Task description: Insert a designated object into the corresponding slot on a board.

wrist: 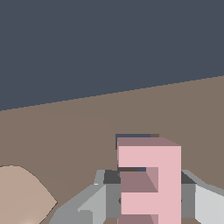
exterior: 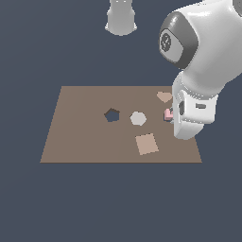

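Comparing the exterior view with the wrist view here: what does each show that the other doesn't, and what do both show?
Only the exterior view shows the dark pentagon-shaped hole, the pale hexagon piece, the tan square piece and the white arm's body.

Only the wrist view shows the light-pink E-shaped block up close, standing between the grey fingers of the claw, with a dark cutout edge just behind it.

Both show the flat brown rectangular board and the pink block, which in the exterior view is mostly hidden behind the arm.
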You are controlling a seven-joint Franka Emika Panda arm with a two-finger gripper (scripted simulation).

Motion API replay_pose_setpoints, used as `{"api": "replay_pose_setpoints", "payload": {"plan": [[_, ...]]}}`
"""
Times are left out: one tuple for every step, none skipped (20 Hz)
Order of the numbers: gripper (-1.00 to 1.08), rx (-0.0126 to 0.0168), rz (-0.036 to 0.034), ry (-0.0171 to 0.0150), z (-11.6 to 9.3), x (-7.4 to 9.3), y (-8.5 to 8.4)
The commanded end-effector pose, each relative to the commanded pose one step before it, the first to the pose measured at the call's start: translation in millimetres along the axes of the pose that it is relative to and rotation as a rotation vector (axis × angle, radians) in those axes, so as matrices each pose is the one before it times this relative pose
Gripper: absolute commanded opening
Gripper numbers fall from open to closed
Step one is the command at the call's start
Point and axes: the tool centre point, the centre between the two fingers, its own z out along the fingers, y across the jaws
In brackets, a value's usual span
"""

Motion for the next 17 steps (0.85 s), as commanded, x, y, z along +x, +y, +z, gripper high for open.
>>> {"api": "replay_pose_setpoints", "payload": {"plan": [[-1.0, -0.00007, -0.00019, 0.00005, 0.41, 0.05, 0.01], [-1.0, 0.0, 0.0, 0.0, 1.33, -0.07, 0.07], [-1.0, -0.00067, -0.00018, 0.00002, 1.83, -0.02, 0.04], [-1.0, -0.00046, -0.00017, 0.00001, 2.62, -0.08, 0.08], [-1.0, 0.0, 0.0, 0.0, 2.22, -0.14, 0.1], [-1.0, -0.00045, -0.00018, 0.0, 1.07, 0.01, -0.01], [-1.0, 0.0, 0.0, 0.0, 0.44, -0.03, 0.02], [1.0, 0.0, 0.0, 0.0, 0.0, 0.0, 0.0], [1.0, 0.0, 0.0, 0.0, 0.0, 0.0, 0.0], [1.0, 0.0, 0.0, 0.0, 0.0, 0.0, 0.0], [1.0, 0.0, 0.0, 0.0, 0.0, 0.0, 0.0], [1.0, 0.0, 0.0, 0.0, 0.0, 0.0, 0.0], [1.0, 0.0, 0.0, 0.0, 0.0, 0.0, 0.0], [1.0, 0.0, 0.0, 0.0, 0.0, 0.0, 0.0], [1.0, 0.0, 0.0, 0.0, 0.0, 0.0, 0.0], [1.0, 0.0, 0.0, 0.0, 0.0, 0.0, 0.0], [1.0, 0.0, 0.0, 0.0, 0.0, 0.0, 0.0]]}}
